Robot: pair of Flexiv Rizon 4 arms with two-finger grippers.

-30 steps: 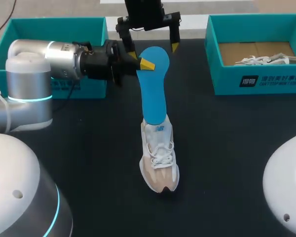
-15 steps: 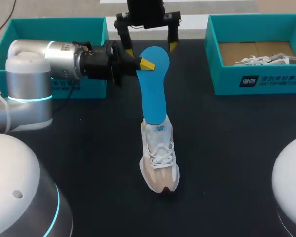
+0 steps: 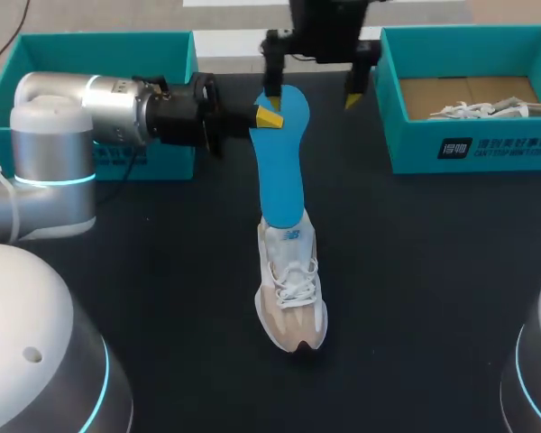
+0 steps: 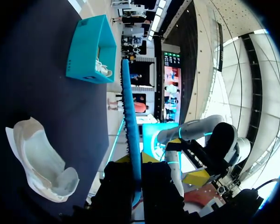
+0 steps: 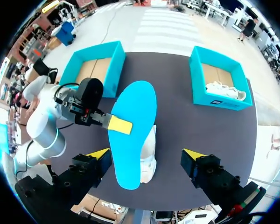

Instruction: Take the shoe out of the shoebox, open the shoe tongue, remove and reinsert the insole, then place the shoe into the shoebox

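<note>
- Two grippers: the left gripper pinches the insole's upper edge between its yellow tips. The right gripper holds its fingers wide apart just above that same end.
- One insole: blue, thin, flat and round-ended. It slants down from the left jaws into the shoe's opening.
- One shoe: white and beige mesh with white laces, lying on the black table below both jaws.
- One second shoe: white, lying inside the right shoebox.
- Two open teal cardboard boxes: the left shoebox behind the left arm, and the right shoebox beside the right jaws.
</note>
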